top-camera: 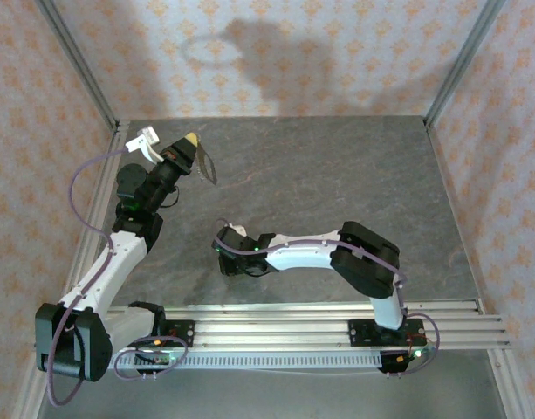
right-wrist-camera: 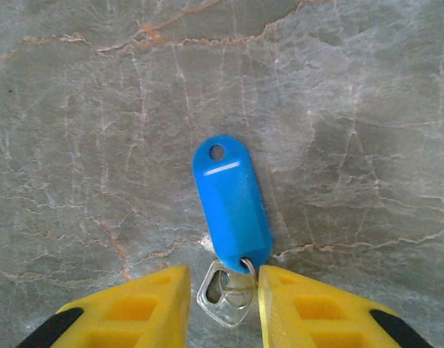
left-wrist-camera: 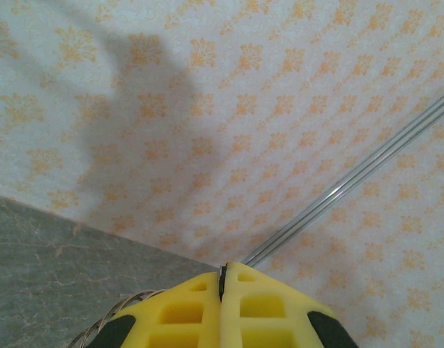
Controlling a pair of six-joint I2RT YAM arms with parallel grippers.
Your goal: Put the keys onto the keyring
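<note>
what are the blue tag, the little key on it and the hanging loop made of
The blue tag looks like plastic: smooth, semi-matte, uniform colour, moulded hole. The key is metal, pale and shiny. The loop shows tan twisted or braided strands; wire or cord, hard to tell.

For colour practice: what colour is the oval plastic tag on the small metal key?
Bright blue; the oval plastic tag shows best in the right wrist view.

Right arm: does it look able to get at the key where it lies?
Likely yes. The right gripper hangs open over the key, a finger each side of its metal end, nothing in between.
</note>
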